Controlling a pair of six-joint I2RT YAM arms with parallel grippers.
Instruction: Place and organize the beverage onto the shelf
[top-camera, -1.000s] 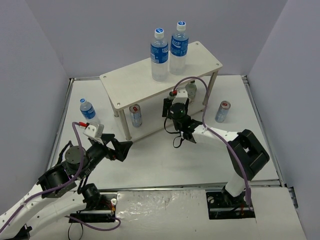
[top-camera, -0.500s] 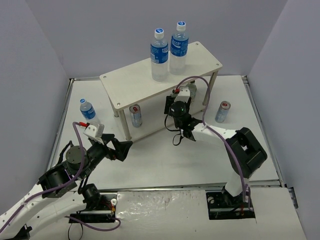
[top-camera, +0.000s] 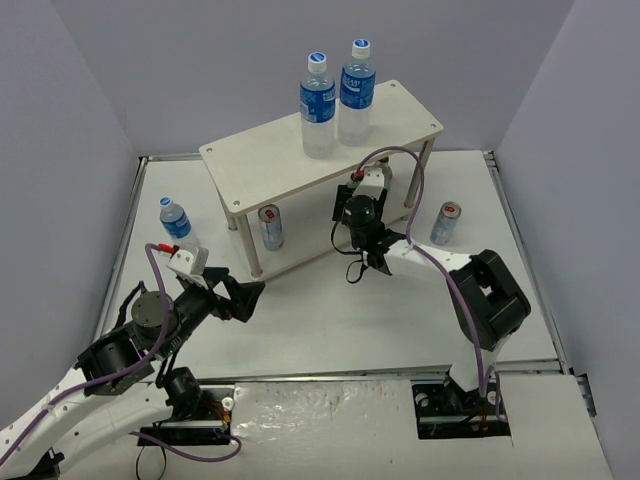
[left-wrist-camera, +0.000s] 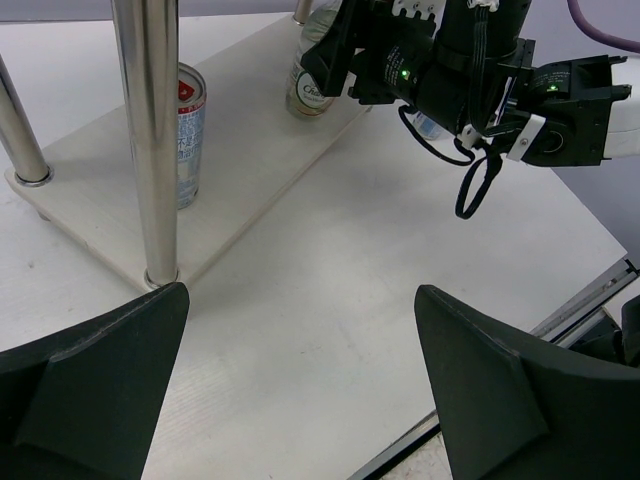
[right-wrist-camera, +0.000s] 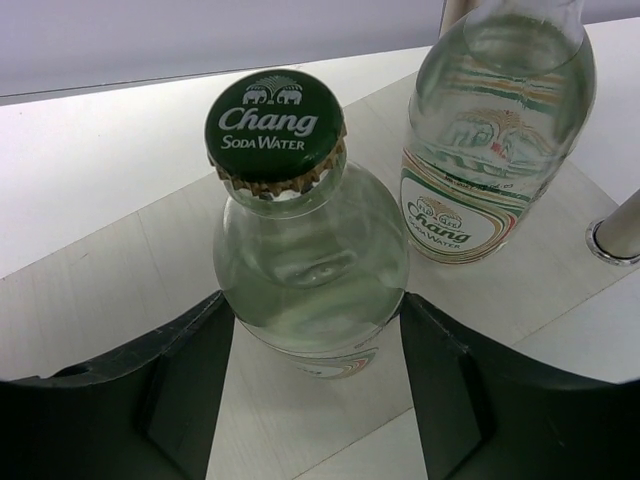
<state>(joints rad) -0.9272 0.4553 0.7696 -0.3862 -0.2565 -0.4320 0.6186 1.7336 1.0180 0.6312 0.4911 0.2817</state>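
My right gripper is clenched on the upright green-capped soda bottle over the lower board of the shelf, its twin bottle standing just ahead-right, narrowly apart, while my left gripper gapes, farther off.

Tall bottles stand atop the shelf; below, a can stands left of small bottles.

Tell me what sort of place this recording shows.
Probably a robot-lab test cell: plain grey walls box in a white table, with a bare two-tier shelf as a prop.
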